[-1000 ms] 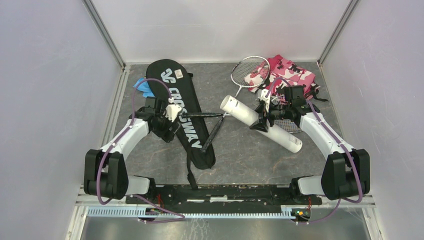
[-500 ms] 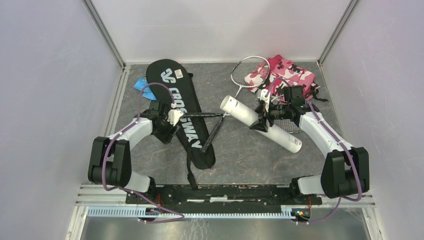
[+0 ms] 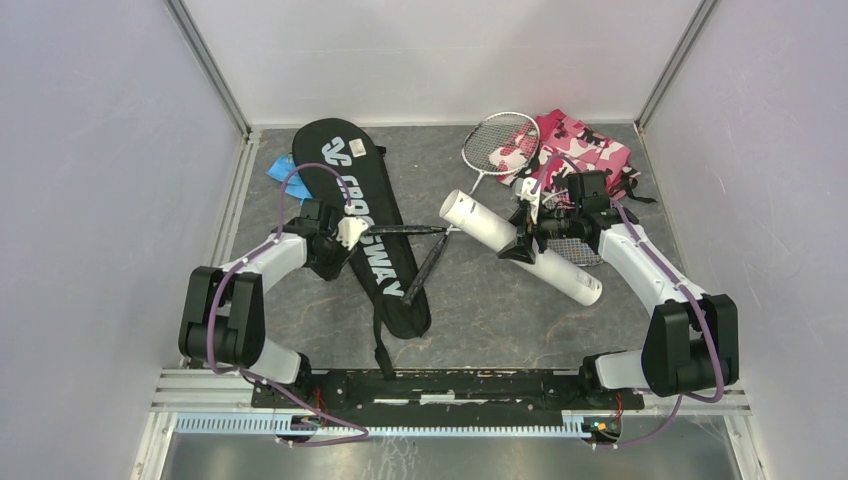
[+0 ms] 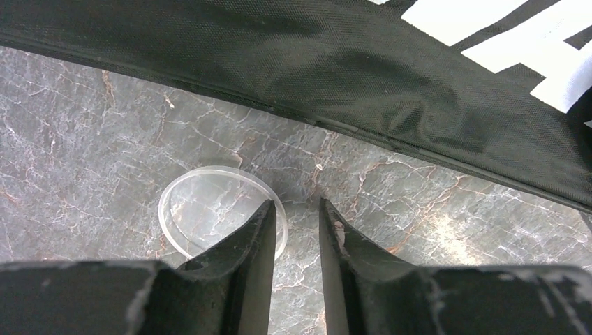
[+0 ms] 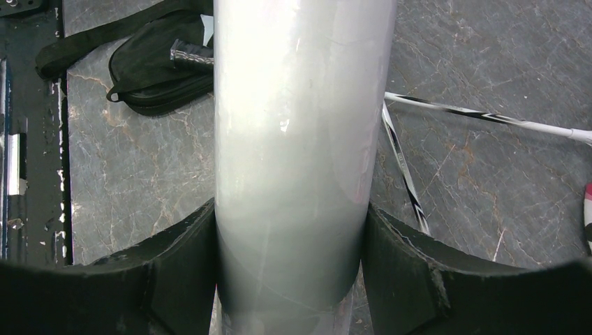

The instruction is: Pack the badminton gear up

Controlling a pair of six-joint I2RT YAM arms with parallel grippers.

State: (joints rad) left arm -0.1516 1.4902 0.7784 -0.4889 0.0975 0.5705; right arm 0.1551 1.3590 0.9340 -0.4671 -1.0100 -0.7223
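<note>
Our left fingers [image 4: 253, 251] stand narrow, a gap between them, at the right rim of the clear lid [image 4: 209, 202], flat on the surface [image 4: 84, 125] beside the bag [image 4: 314, 70]. Our right fingers [image 5: 174, 265] clamp the tube [image 5: 300, 139], its open end slanting toward the left arm [image 3: 268, 258].

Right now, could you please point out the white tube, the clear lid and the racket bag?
white tube [image 5: 300, 139], right wrist view, mid-body.
clear lid [image 4: 206, 209], left wrist view, its flat face.
racket bag [image 3: 335, 150], top view, wide head end.
</note>
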